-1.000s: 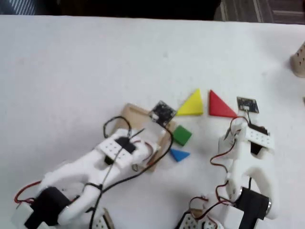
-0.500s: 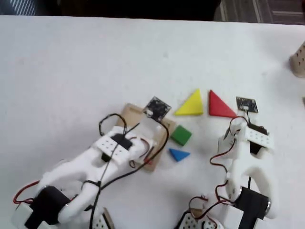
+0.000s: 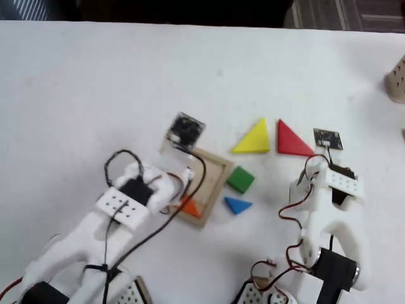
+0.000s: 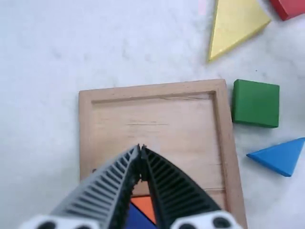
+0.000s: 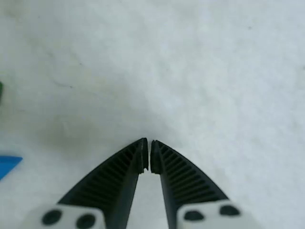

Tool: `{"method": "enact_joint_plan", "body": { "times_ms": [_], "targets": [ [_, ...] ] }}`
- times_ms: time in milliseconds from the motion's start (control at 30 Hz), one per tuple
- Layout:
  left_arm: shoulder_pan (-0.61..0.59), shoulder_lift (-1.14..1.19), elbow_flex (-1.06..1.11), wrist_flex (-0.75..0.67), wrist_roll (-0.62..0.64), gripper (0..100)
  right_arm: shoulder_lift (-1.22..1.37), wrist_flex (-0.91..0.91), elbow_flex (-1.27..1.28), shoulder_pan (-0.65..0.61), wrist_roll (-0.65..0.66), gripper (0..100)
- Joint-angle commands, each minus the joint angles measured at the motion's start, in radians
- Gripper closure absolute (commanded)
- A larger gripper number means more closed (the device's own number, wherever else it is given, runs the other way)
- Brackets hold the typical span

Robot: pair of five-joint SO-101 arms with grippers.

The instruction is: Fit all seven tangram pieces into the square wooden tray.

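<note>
Wooden tray (image 3: 215, 166), centre frame, holds an orange piece (image 3: 190, 206) and a dark blue piece (image 4: 136, 220). The yellow triangle (image 3: 254, 139), red triangle (image 3: 291, 140), green square (image 3: 241, 179) and blue triangle (image 3: 238, 205) lie to its right on the white desk (image 3: 126, 76). My left claw (image 4: 141, 160) hovers over the tray, closed and empty. My right claw (image 5: 147, 155) hangs over bare desk, also closed.

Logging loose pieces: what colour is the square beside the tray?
The square is green; left wrist view shows it best.

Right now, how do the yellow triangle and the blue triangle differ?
The yellow triangle is larger than the blue triangle. The yellow triangle lies beside the red triangle, beyond the green square; the blue triangle lies on the square's near side. Both lie flat on the table, outside the tray.
</note>
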Motion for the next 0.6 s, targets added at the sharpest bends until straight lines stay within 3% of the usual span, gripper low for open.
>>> {"method": "enact_joint_plan", "body": {
  "times_ms": [0,267,567],
  "targets": [
    [-0.025,-0.021,-0.009,-0.021,0.015,98,-0.036,-0.002,-0.006,-0.012,0.006,97.8],
    [-0.022,0.245,-0.094,-0.087,0.017,98,-0.036,-0.002,-0.006,-0.012,0.006,97.8],
    [0.013,0.272,-0.095,-0.041,0.009,98,-0.036,-0.002,-0.006,-0.01,0.006,97.8]
  ]
}}
